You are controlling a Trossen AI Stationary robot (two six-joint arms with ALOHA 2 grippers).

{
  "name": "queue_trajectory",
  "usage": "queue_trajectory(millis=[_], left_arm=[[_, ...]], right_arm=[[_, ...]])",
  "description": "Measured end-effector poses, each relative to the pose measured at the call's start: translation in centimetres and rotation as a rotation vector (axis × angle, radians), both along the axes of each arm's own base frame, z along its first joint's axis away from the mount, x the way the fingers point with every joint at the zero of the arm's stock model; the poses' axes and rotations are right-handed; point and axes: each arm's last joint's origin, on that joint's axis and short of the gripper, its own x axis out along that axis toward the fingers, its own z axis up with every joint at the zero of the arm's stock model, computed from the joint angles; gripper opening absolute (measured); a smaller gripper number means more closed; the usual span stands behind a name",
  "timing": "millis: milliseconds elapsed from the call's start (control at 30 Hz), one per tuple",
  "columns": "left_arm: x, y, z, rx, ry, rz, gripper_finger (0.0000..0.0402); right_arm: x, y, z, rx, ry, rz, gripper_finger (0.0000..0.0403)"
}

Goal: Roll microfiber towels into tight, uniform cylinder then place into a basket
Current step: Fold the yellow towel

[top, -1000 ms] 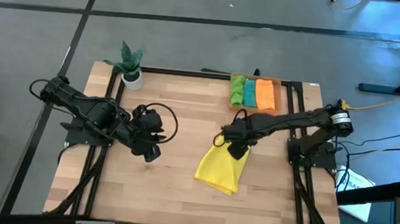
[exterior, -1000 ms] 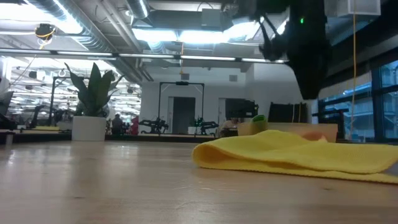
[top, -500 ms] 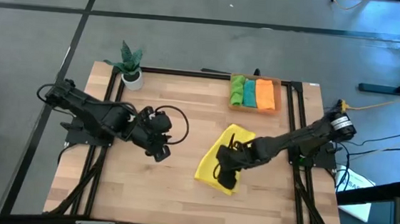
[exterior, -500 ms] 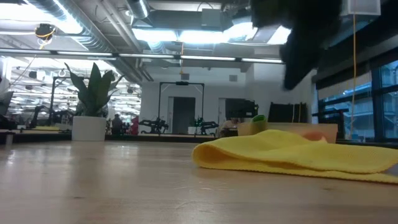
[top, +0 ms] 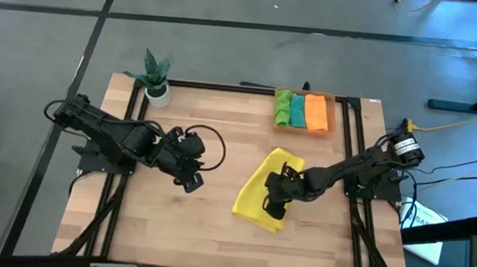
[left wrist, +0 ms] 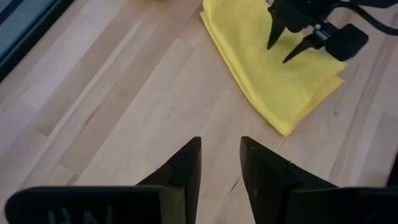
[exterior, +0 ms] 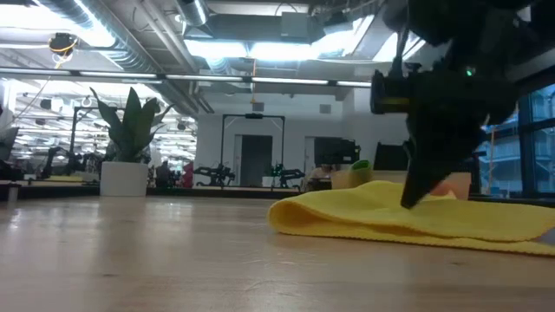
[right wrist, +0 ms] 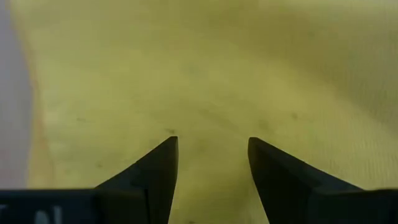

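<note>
1. My right gripper hangs spread apart over the yellow towel, ready to pinch it.
2. My left gripper waits parted over bare counter.
3. Farther back, three rolled towels fill the basket.

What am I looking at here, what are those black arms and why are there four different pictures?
These are two robot arms at a wooden table, each ending in a two-finger tool. One picture looks straight down from above, one looks level across the tabletop, and two come from cameras on the arms' wrists.

On the table lies a folded yellow towel. At the far edge sits an orange basket already holding a green towel, a teal towel and an orange towel. A small potted plant stands at the far left corner.

The right tool is open, low over the yellow towel. The left tool is open over bare wood. Neither holds anything.
</note>
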Motion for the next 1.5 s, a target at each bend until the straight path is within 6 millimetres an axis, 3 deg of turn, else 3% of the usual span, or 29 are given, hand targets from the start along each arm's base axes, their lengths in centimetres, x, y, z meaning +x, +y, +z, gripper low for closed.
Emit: queue_trajectory(millis=[300,667,833,1200,1367,1500], left_arm=[[0.0,0.0,0.0,-0.007,0.002,-0.004,0.0097],[0.0,0.0,0.0,-0.016,0.004,-0.008,0.0097],[0.0,0.0,0.0,-0.015,0.004,-0.01,0.0097],[0.3,0.0,0.1,0.075,0.049,-0.22,0.0097],[1.5,-0.1,-1.1,0.101,0.12,-0.34,0.0097],[2.9,-0.9,-3.5,0.082,0.145,-0.473,0.0097]], right_arm=[[-0.4,0.0,-1.2,0.079,-0.02,-0.002,0.0197],[2.1,1.8,-2.7,0.233,-0.175,0.114,0.0197],[3.0,3.2,-1.5,0.218,-0.183,0.196,0.0197],[4.2,6.6,5.3,0.041,-0.062,0.274,0.0197],[3.6,8.8,5.5,-0.026,-0.075,0.372,0.0197],[2.9,9.7,5.2,0.009,-0.064,0.324,0.0197]])
